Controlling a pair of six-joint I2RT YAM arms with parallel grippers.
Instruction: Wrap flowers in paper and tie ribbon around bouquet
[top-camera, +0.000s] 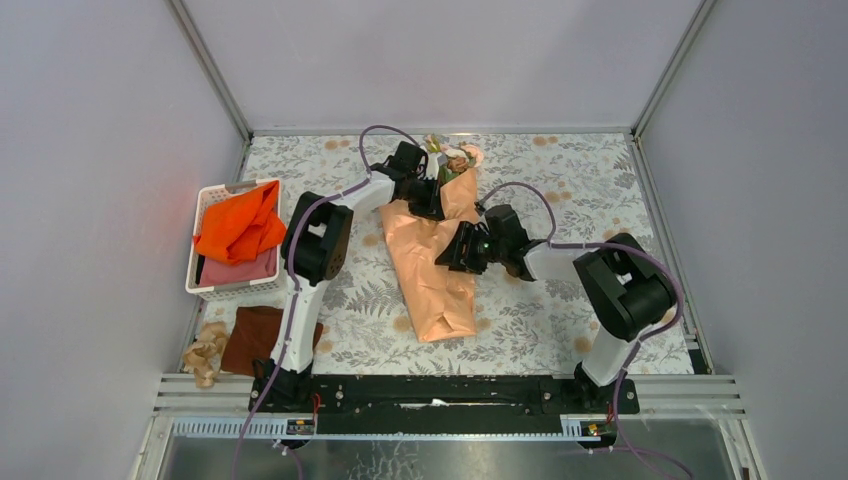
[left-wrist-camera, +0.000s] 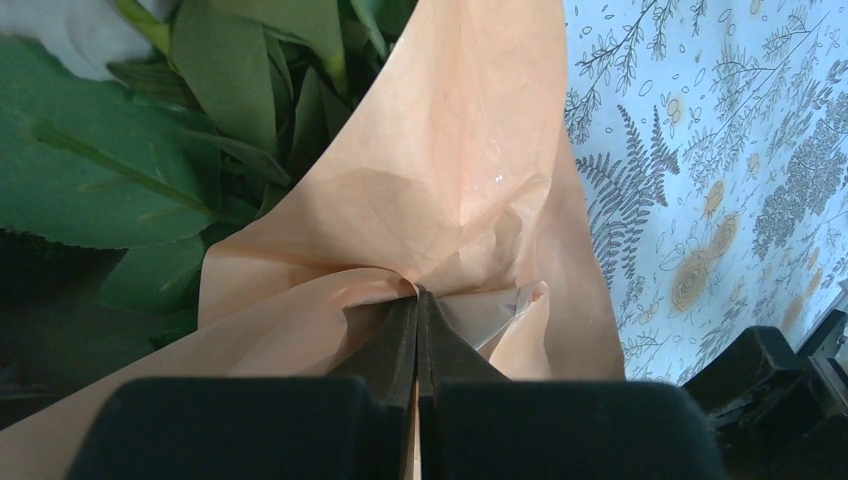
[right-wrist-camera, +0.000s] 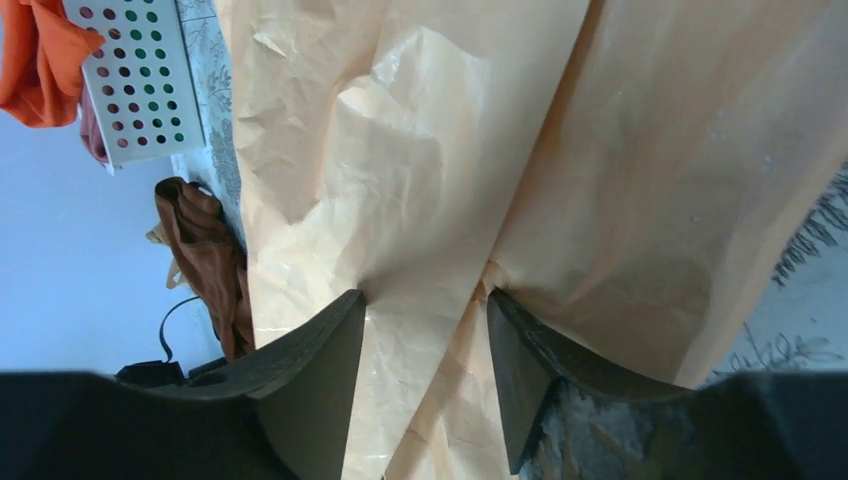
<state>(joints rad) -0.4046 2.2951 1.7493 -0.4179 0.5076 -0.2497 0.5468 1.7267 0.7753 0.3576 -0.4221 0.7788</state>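
While my left pincer (left-wrist-camera: 417, 305) clamps a fold of the paper (left-wrist-camera: 470, 150) beside the flowers (top-camera: 455, 158), my right pincer (right-wrist-camera: 425, 300) stands apart astride a crease on the desk (top-camera: 600, 190) — thin, crinkly, likely tearable, so I'd grip doubled folds.

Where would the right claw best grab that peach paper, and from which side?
Likely where the paper folds over itself beneath the right claw, coming from above: it stands up in folds off the table, so that raised fold gives something to pinch.

Flowers (top-camera: 452, 156) on paper (top-camera: 436, 282), basket (top-camera: 230, 291) left
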